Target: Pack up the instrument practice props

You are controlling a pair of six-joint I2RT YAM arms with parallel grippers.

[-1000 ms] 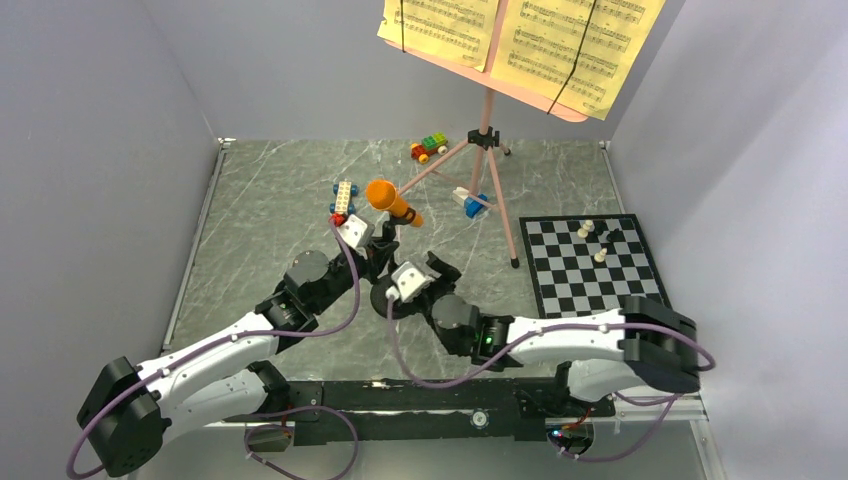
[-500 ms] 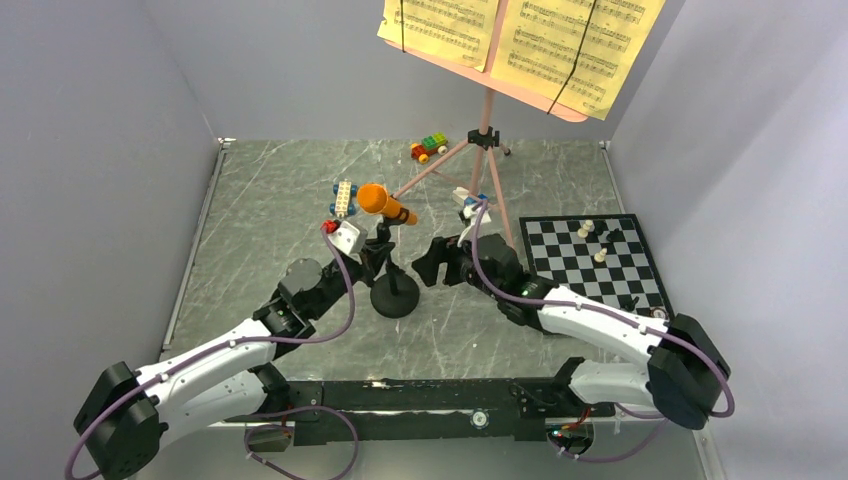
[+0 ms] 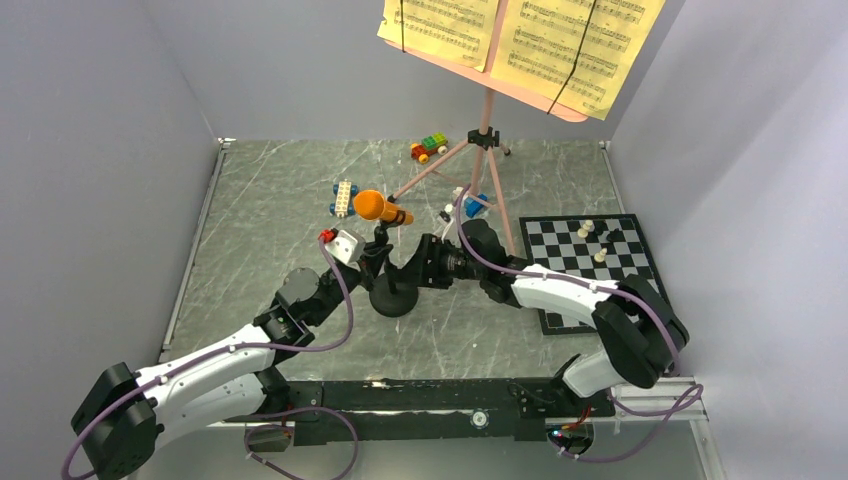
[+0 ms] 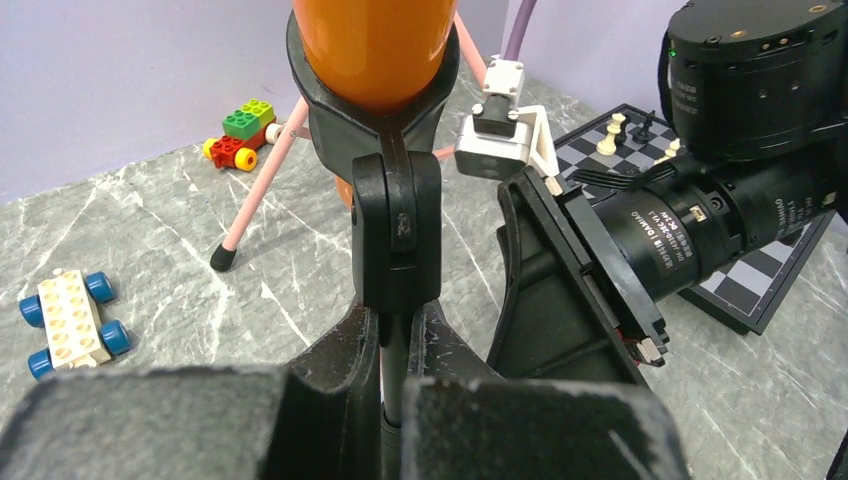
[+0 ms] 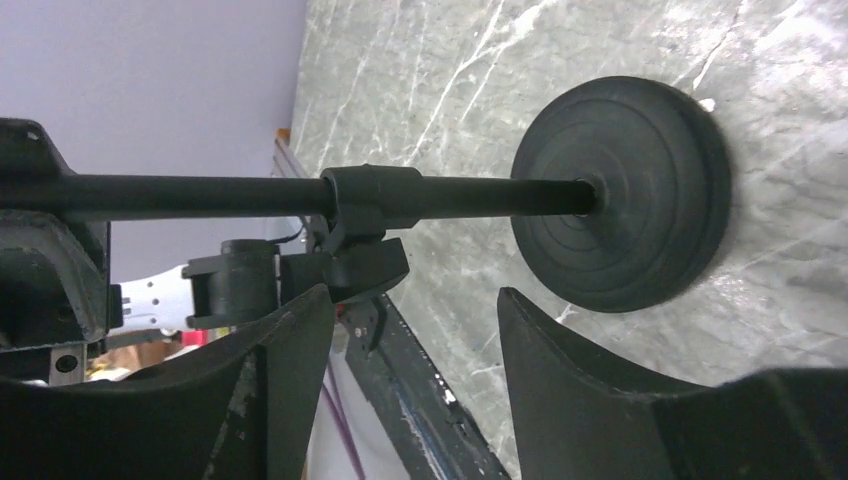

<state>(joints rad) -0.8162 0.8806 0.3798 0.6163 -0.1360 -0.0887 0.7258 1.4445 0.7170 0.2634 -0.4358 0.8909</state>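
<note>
one microphone, one mic stand, two pages

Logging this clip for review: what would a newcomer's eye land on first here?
The orange toy microphone sits mid-table in its black mic stand, the left gripper clamped on the pole and the open right gripper beside it. Toward the back, yellow sheet-music pages loom on the tall pink music stand.
</note>
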